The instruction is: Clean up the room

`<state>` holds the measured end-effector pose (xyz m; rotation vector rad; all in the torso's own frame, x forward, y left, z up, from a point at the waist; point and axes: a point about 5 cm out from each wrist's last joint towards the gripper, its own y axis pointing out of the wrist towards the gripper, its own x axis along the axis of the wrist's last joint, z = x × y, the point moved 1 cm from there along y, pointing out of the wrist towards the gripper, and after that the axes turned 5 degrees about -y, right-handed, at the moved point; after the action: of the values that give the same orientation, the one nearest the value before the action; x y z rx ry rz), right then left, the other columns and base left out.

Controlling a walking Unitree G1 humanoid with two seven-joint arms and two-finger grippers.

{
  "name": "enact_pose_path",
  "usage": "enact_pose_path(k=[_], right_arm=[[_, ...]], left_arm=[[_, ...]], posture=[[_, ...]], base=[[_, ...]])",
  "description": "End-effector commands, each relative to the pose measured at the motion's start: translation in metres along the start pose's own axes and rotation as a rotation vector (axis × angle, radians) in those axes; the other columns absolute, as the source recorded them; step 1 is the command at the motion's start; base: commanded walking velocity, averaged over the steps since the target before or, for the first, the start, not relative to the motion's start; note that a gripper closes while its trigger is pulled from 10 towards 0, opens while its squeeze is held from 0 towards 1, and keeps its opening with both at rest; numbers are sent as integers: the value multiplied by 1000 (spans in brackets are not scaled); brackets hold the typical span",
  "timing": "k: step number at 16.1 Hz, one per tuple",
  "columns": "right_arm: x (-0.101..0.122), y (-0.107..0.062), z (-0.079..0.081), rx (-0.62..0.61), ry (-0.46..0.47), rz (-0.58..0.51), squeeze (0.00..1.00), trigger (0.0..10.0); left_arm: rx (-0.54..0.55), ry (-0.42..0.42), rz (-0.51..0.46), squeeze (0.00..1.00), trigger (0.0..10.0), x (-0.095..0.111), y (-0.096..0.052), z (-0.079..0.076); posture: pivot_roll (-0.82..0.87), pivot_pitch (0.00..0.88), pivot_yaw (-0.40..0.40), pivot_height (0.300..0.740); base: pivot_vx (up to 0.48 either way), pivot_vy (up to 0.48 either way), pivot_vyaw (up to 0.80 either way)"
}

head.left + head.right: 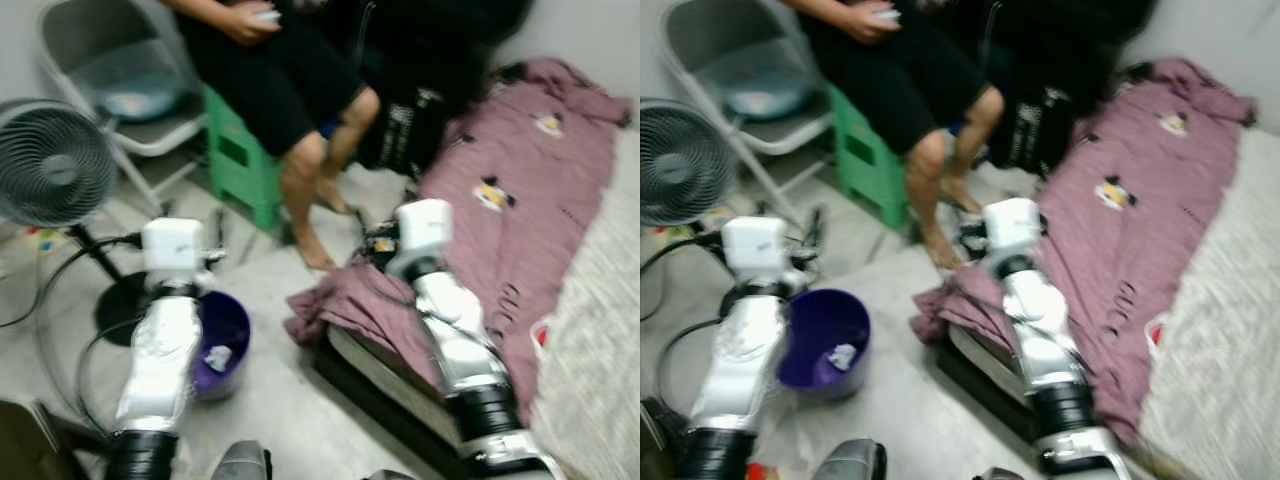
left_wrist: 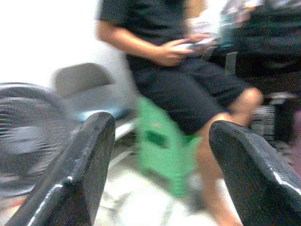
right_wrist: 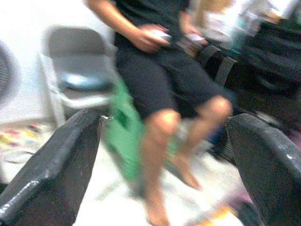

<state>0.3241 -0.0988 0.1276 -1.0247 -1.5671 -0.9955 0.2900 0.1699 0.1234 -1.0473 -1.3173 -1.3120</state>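
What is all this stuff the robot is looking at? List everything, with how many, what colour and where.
Round purple plastic bucket: one, purple, on the floor beside the left arm, a scrap of pale litter inside.
Mauve patterned blanket: one, mauve, spread over the bed at right, a corner hanging to the floor.
Pale textured bed cover: one, off-white, far right.
Grey electric floor fan: one, grey on a black stand, at left.
Grey folding metal chair: one, grey, behind the fan.
Green plastic stool: one, green, under the seated person.
Seated person: one, black clothes, barefoot, holding a small device.
Left gripper: one, black fingers, open, raised in the air.
Right gripper: one, black fingers, open, raised towards the person.
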Motion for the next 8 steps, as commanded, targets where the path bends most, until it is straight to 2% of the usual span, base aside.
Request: enact_pose_path(k=[1, 8], right_arm=[[-1, -3, -7, -18, -13, 4, 0, 10000], [-5, -13, -8, -37, -22, 11, 0, 10000]], left_arm=[[-18, -4, 8, 0, 10000, -1, -2, -8], [-94, -11, 9, 0, 10000, 1, 4, -23]], posture=[[8, 23, -15, 740], [-34, 52, 17, 740]], base=[[0, 0, 800], [0, 0, 800]])
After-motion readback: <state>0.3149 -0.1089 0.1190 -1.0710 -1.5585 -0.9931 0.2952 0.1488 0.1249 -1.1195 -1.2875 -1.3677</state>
